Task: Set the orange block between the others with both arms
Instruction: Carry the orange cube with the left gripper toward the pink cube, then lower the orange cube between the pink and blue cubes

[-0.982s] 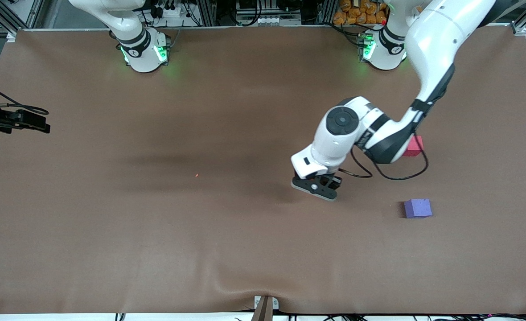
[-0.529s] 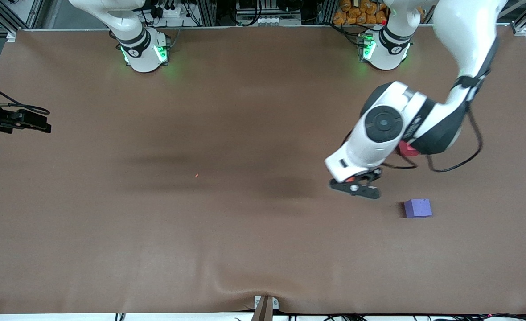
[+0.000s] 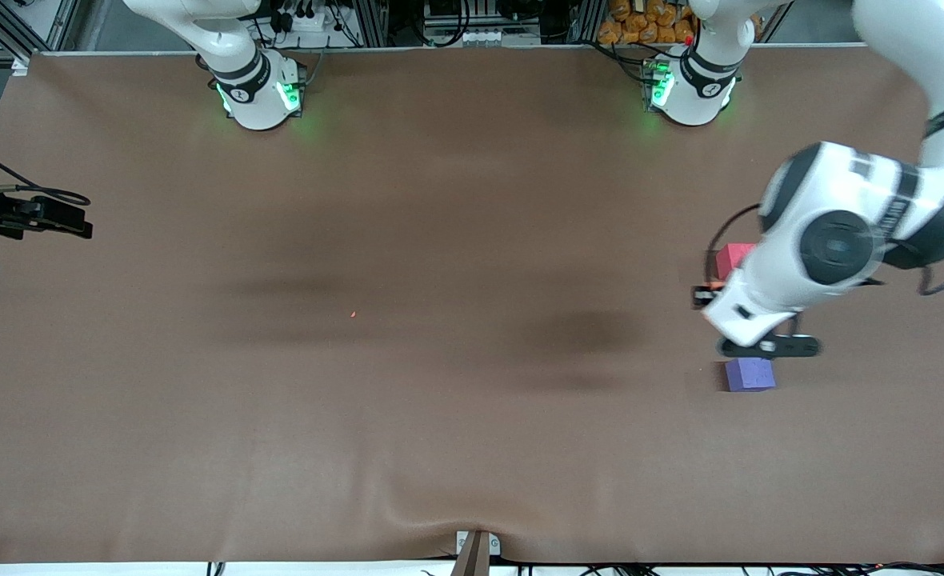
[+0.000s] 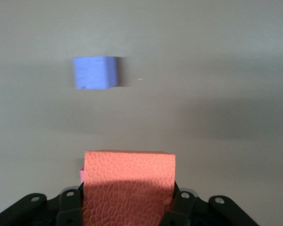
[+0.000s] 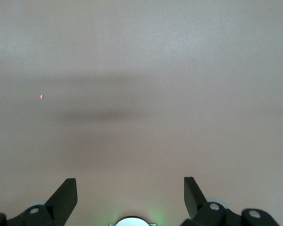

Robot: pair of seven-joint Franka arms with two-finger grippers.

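Three cubes in all: one orange block [image 4: 129,181], one pinkish-red cube [image 3: 733,258], one purple-blue cube [image 3: 750,374]. Two white arms, one surface [image 3: 440,448], one tiny orange speck [image 3: 353,314].

High front camera faces both bases; wrist cameras look down, well above the table [image 3: 440,448]

Robot lab bench
2 white arms [image 3: 848,240] are working over a brown mat [image 3: 408,416]; metal framing [image 3: 376,20] and cables [image 3: 304,16] are lining its edge.
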